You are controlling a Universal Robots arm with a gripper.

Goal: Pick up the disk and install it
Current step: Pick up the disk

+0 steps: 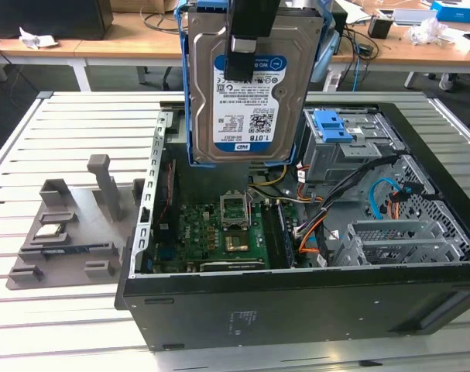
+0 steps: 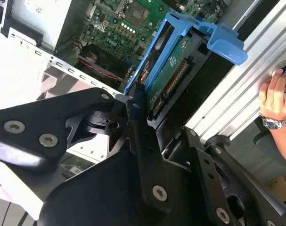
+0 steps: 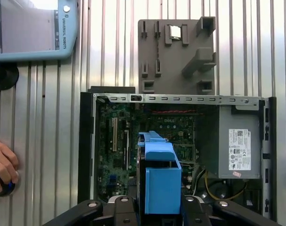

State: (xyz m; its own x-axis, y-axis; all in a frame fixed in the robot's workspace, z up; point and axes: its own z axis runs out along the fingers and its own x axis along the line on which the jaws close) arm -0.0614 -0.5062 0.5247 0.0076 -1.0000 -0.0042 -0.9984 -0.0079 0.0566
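We've got the silver metal hard drive with the blue plastic carrier frame (image 1: 250, 93) hanging upright over the black computer case (image 1: 296, 302), its top edge cut off in the exterior view. The black pincer (image 2: 143, 101) is clamped on the drive's end. One finger crosses the label, the other's hidden behind. The first wrist view gives us the drive end-on, over the green motherboard (image 3: 117, 136). Both wrist views catch a person's hand (image 3: 2, 165), partly cut off. A grey plastic fixture (image 1: 72, 225) sits beside the case on the slatted worktop (image 1: 64, 116).
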